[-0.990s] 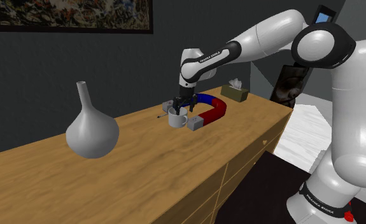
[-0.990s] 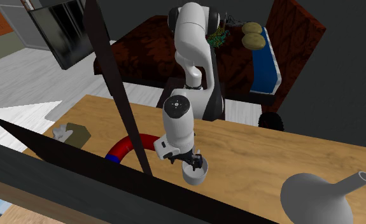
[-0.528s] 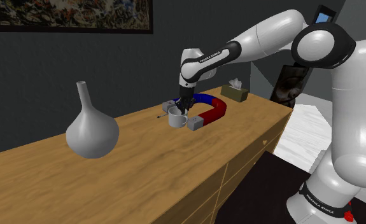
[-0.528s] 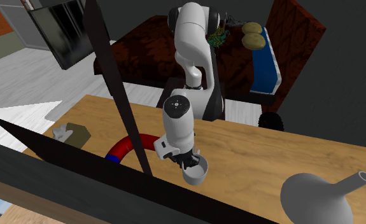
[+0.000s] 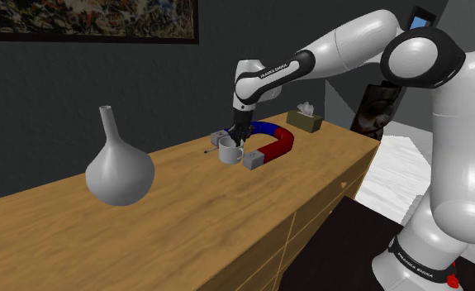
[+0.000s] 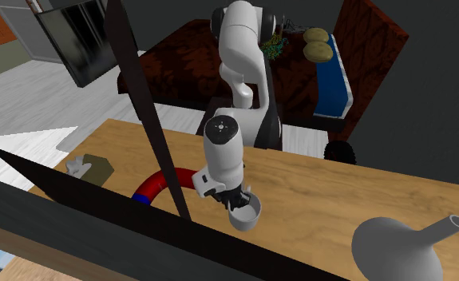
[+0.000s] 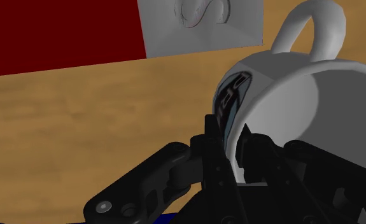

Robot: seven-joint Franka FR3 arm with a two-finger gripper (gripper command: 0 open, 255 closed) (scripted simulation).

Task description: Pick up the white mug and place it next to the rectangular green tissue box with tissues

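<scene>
White mug (image 5: 228, 153) is pinched at its rim by the black gripper (image 5: 238, 139). Carrying it over beside the green tissue box (image 5: 306, 121) is not done yet.

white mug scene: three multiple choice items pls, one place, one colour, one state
1. Where is the white mug?
A) beside the horseshoe magnet
B) on a chair
C) inside a drawer

2. What colour is the vase?
A) green
B) grey
C) red

3. The tool is:
A) open above the mug
B) shut on nothing
C) shut on the mug's rim

Key: A, the mug is right by the magnet's end; B, it is drawn plain grey; C, the wrist view shows it clasping the rim.
</scene>
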